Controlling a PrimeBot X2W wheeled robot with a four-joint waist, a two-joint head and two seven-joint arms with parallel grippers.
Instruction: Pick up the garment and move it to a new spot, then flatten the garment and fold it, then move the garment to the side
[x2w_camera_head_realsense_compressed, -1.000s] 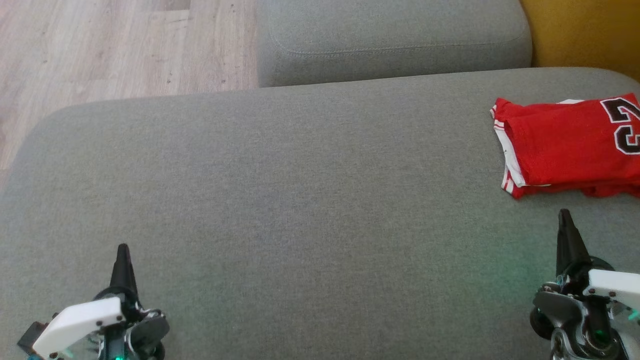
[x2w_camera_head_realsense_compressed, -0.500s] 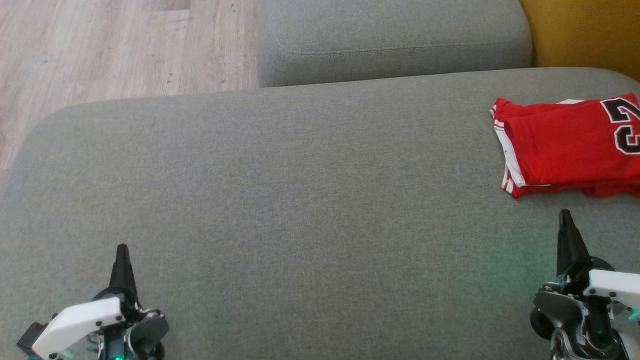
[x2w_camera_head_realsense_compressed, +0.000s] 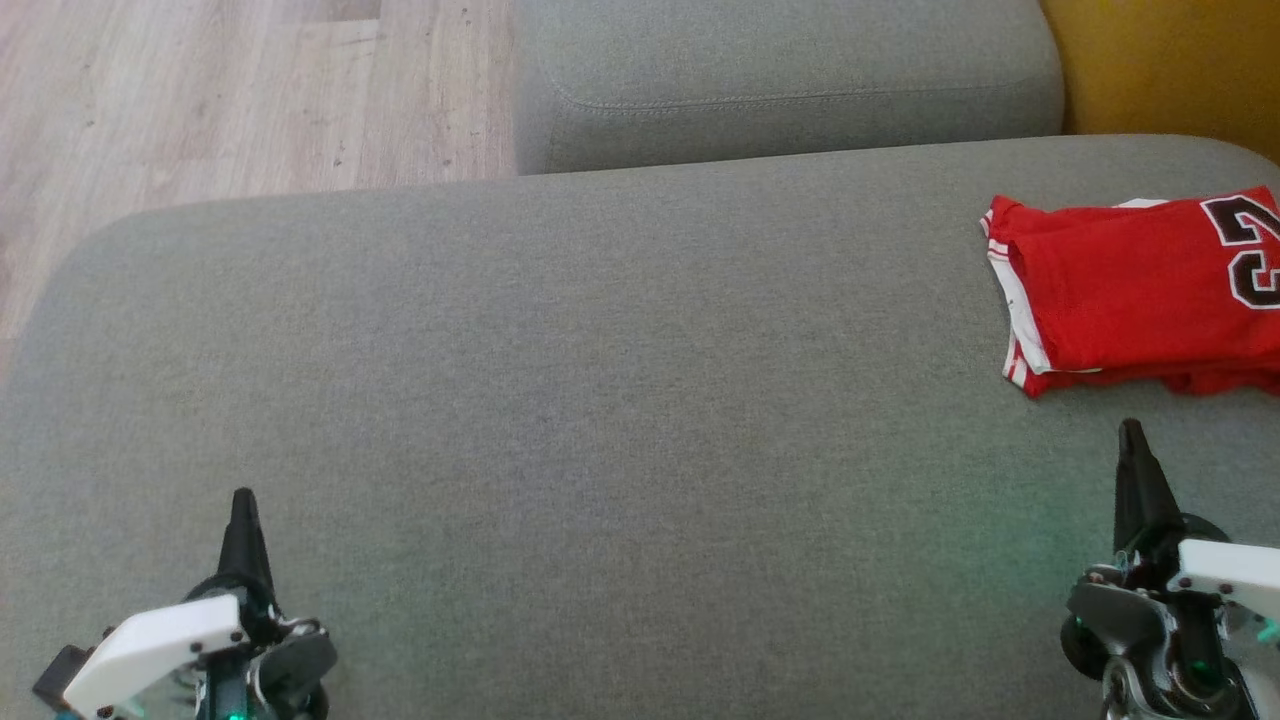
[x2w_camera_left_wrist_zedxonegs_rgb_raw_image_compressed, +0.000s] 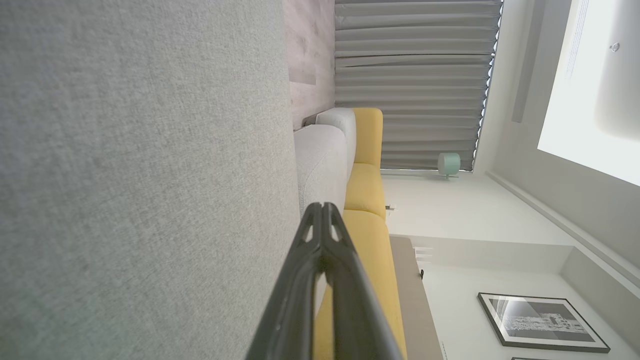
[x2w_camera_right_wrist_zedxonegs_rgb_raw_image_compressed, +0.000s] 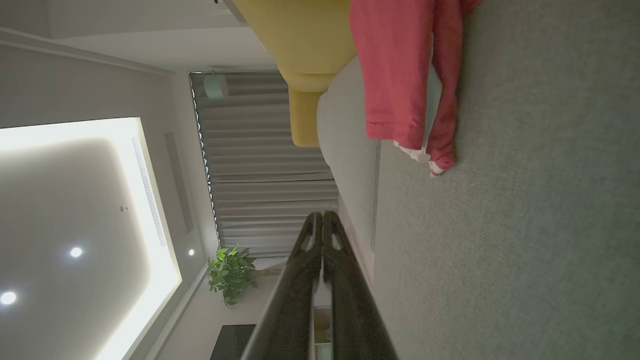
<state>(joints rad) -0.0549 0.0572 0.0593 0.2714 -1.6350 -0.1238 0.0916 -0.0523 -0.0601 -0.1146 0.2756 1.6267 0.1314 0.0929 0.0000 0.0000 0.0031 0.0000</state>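
Red jersey (x2w_camera_head_realsense_compressed: 1140, 290) lies folded by the grey seat cushion's (x2w_camera_head_realsense_compressed: 600, 400) far right edge; your left gripper (x2w_camera_head_realsense_compressed: 243, 498) and right gripper (x2w_camera_head_realsense_compressed: 1130, 430) sit pinched together, empty, near the front edge; push it rightward and it may slide off; snag one layer, the fold opens.

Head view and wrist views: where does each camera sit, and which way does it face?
Head view: on the head, facing down at the grey cushion; left pincer, right pincer, red jersey.
Left wrist view: on that wrist, along shut fingers toward curtains.
Right wrist view: on that wrist, along shut fingers toward the jersey.
Shared: jersey, head and right wrist.
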